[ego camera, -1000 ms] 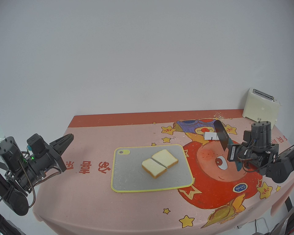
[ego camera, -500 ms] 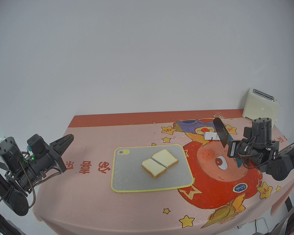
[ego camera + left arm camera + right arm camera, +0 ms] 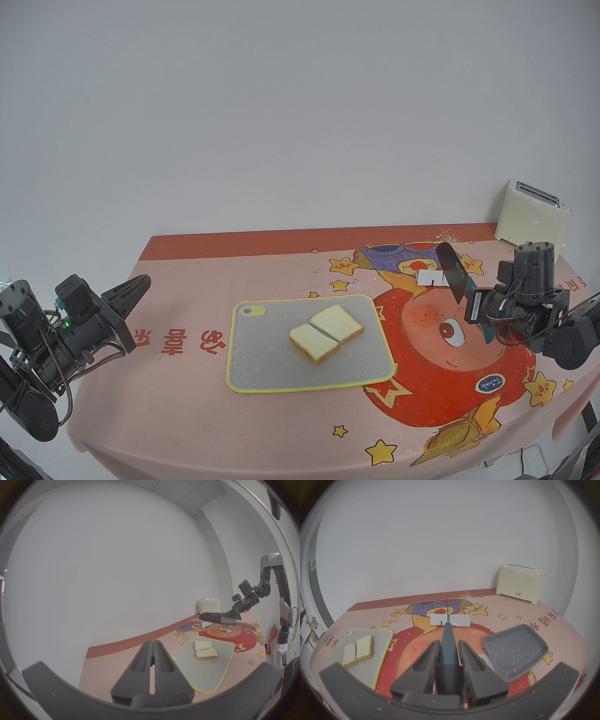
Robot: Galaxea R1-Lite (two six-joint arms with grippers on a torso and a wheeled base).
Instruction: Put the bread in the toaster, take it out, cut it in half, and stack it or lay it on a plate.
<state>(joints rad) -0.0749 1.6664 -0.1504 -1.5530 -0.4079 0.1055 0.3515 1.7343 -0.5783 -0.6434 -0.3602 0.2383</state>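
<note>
So the cutting looks done here. Two halves of light toasted bread (image 3: 314, 342) are lying side by side with a thin gap between them on the grey plastic cutting board with a yellow rim (image 3: 262, 359), in the middle of the pink cartoon-print surface (image 3: 187, 387). The right tool (image 3: 477, 307) is clamping the teal handle of a black-bladed kitchen knife (image 3: 451, 272) and holding it up off the surface, blade pointing toward the back, near a small white paper slip (image 3: 430, 277). The left tool (image 3: 142, 282) is hanging over the left edge, fingers pressed together, gripping nothing. The cream two-slot toaster (image 3: 532, 220) is sitting in the far right corner, and the grey rectangular tray (image 3: 515, 650) is lying near the right tool.

My guess is the step in hand is parking the knife. I'd be lowering it flat with the blade facing away from the bread and the tray, and only letting go once it's resting. After that, each half is probably needing a gentle pinch by the crust, one at a time, since soft bread squashes easily and the tray is well apart from the board.
</note>
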